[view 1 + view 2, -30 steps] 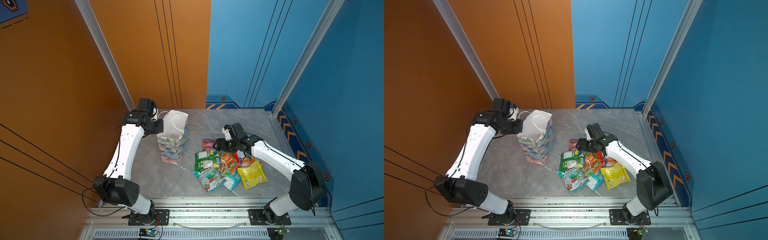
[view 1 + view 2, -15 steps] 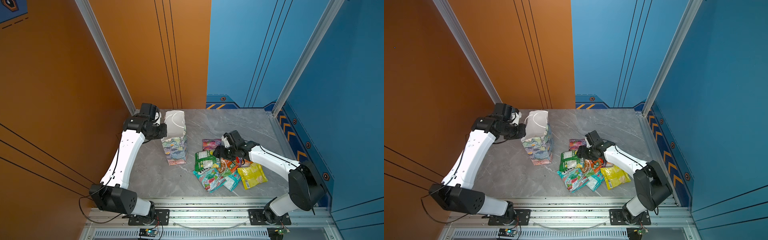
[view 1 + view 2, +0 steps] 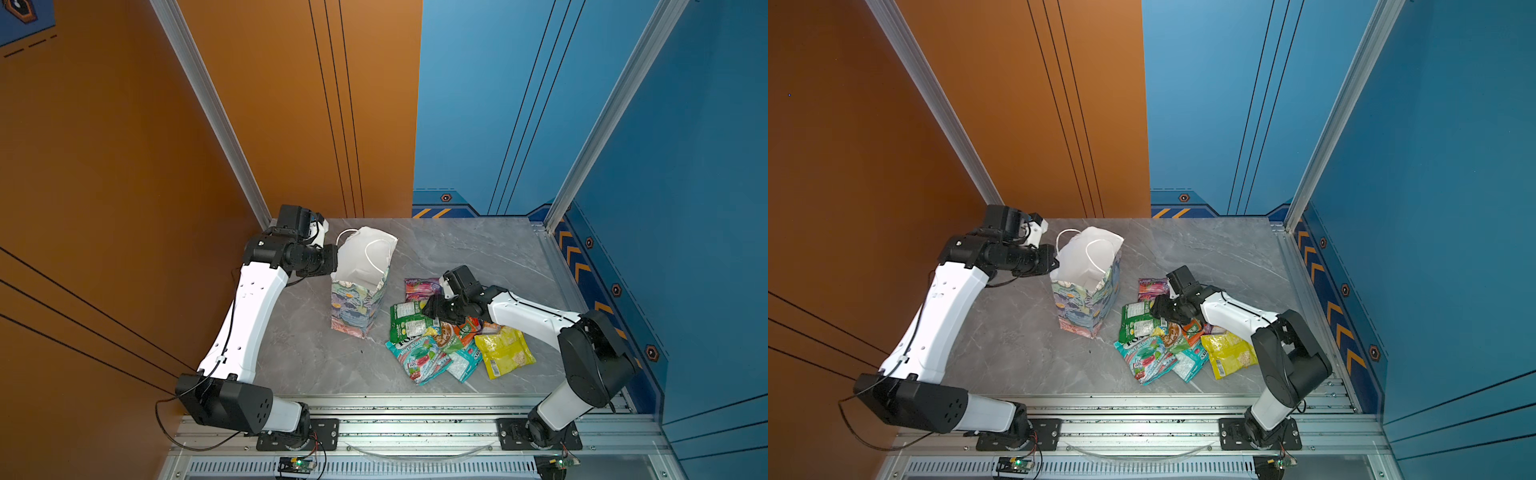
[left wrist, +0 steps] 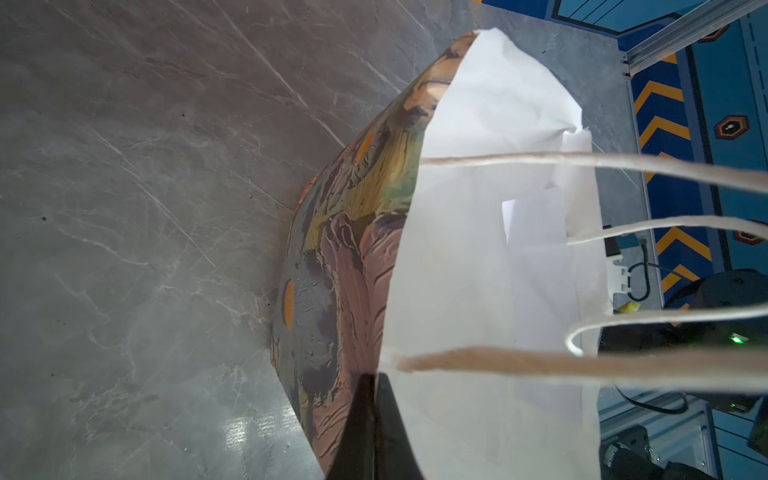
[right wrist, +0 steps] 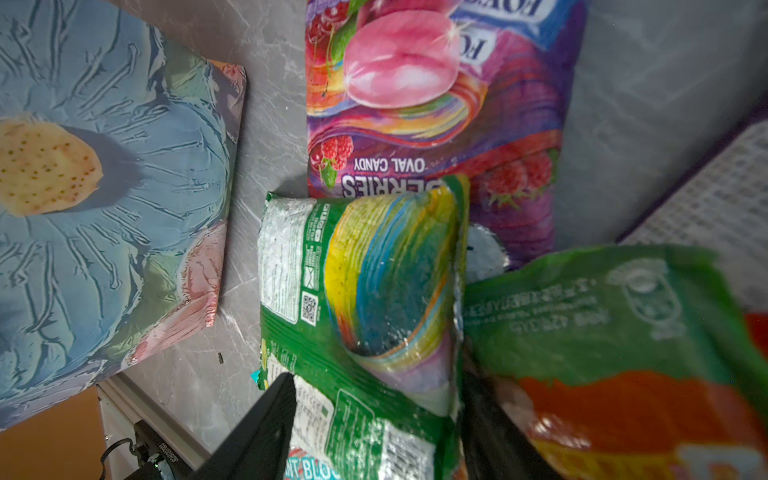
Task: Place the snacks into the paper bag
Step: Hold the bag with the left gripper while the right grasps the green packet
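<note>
The right end effector sat low over the left edge of the snack pile on the right half of the desk, directly above the green packet. In the right wrist view its fingers stood apart, one on either side of that packet's short width. The packet's long axis ran straight ahead of the end effector toward the purple FOX'S packet on the far side. The end effector was closing; whether the pads touched the wrapper could not be confirmed. The paper bag stood just left of the green packet with a strip of bare desk between them, its mouth open upward. In my judgement the carry would have to run leftward and up over the rim. The left end effector was clenched on the bag's left rim, pinching the paper edge. The right arm was therefore the nearer to the snacks, and the left was occupied with the bag. No packet showed in the visible white interior; the pile, yellow packet included, lay on the desk. Against the frame one second earlier, the right end effector had come down and nearer, from beside the FOX'S packet onto the green one. The bag had been drawn slightly right toward the pile.
</note>
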`<state>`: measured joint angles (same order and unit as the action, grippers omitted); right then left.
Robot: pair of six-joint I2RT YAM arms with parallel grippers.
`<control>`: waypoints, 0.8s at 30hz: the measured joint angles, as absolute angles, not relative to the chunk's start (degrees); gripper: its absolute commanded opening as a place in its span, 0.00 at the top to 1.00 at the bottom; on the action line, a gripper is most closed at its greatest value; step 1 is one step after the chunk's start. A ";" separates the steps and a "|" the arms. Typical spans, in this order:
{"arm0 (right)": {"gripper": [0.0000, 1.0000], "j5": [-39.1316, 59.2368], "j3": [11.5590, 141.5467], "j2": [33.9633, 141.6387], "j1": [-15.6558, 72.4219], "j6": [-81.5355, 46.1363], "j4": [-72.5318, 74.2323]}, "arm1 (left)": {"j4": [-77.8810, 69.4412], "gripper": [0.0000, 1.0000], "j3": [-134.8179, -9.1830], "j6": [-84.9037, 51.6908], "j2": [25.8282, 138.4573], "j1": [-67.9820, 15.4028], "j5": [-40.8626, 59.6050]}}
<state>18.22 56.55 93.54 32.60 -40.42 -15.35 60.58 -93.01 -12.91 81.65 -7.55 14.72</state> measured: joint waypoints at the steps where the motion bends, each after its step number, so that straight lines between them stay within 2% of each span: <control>1: 0.40 18.26 56.36 93.62 32.64 -40.66 -14.81 | 60.36 1.00 -93.01 -12.88 81.65 -7.55 15.16; 7: 0.50 18.50 55.94 94.54 32.64 -42.50 -12.25 | 58.54 1.00 -92.92 -12.58 81.65 -7.51 16.88; 14: 0.78 18.92 55.94 95.02 32.62 -43.51 -11.09 | 56.18 1.00 -91.70 -11.99 81.95 -6.17 18.57; 18: 0.99 19.09 55.96 95.00 32.62 -43.64 -10.81 | 55.22 1.00 -91.57 -11.81 82.17 -5.48 19.44; 24: 1.00 19.35 57.23 95.00 32.69 -43.51 -10.94 | 54.46 1.00 -91.55 -11.46 82.19 -5.15 20.43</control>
